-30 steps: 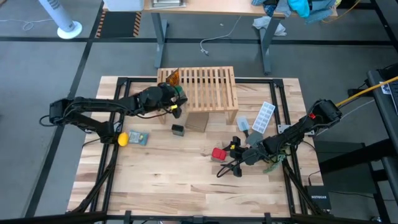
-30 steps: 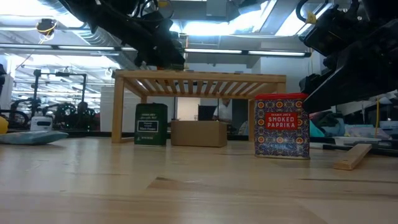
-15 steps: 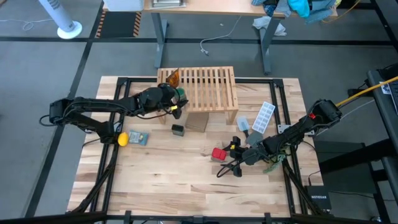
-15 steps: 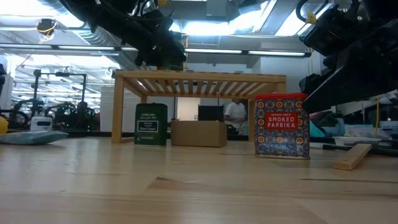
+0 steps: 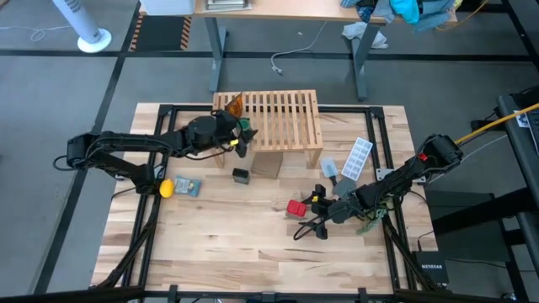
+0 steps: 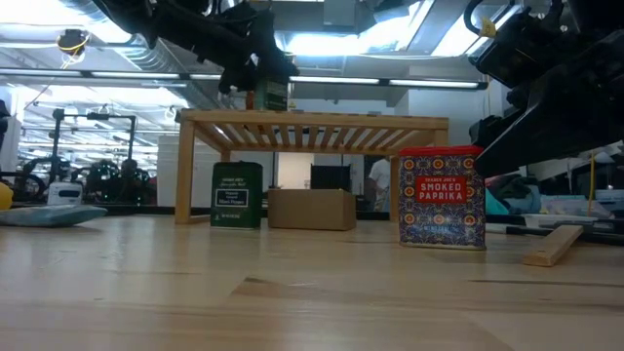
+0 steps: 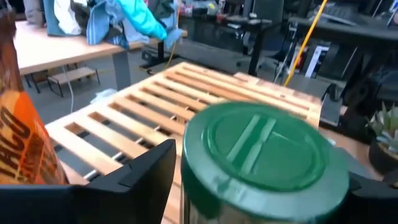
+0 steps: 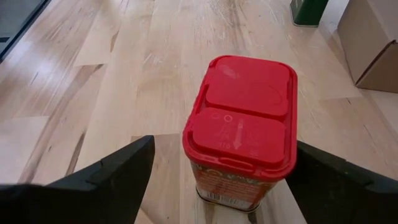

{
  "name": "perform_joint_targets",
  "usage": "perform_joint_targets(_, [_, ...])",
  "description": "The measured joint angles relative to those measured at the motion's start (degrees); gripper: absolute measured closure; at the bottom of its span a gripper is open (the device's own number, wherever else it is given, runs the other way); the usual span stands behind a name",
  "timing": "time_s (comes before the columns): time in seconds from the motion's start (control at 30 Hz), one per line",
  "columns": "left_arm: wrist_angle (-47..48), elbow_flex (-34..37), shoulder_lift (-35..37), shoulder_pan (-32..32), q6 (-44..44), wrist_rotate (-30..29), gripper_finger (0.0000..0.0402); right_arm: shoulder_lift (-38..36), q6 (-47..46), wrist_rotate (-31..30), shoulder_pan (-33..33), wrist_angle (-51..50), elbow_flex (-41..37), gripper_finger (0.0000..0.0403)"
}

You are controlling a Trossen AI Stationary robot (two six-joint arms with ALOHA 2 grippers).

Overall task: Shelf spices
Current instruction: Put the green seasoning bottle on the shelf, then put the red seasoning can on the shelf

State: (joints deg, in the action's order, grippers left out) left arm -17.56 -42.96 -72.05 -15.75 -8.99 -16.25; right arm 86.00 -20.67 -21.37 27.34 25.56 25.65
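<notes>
light: bright, even, from ceiling strips (image 6: pixel 322 44) | glare: washed-out background in low view | shadows: soft, short | blur: green lid (image 7: pixel 264 155) soft up close

On the low light-wood slatted shelf (image 5: pixel 278 118) the round green-lidded jar (image 5: pixel 242 129) and the orange translucent packet (image 5: pixel 233 104) are placed, while the red-lidded paprika tin (image 5: pixel 296 208) and the dark box-like jar (image 5: pixel 241 175) are left upright on the tabletop.

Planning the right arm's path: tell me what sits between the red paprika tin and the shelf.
In the high view, a small cardboard box sits between the red tin and the shelf, beside a dark green tin; otherwise bare table.
</notes>
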Motion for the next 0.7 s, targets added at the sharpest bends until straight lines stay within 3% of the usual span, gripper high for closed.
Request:
perform_joint_targets(0.33, [-2.8,0.0,0.0,1.7,0.5,0.0,0.0144,0.0,0.0,0.0,0.0,0.0,0.0,0.0061])
perform_joint_targets(0.7, [-7.5,0.0,3.9,4.5,7.4,-0.7,0.0144,0.0,0.0,0.0,0.0,0.0,0.0,0.0061])
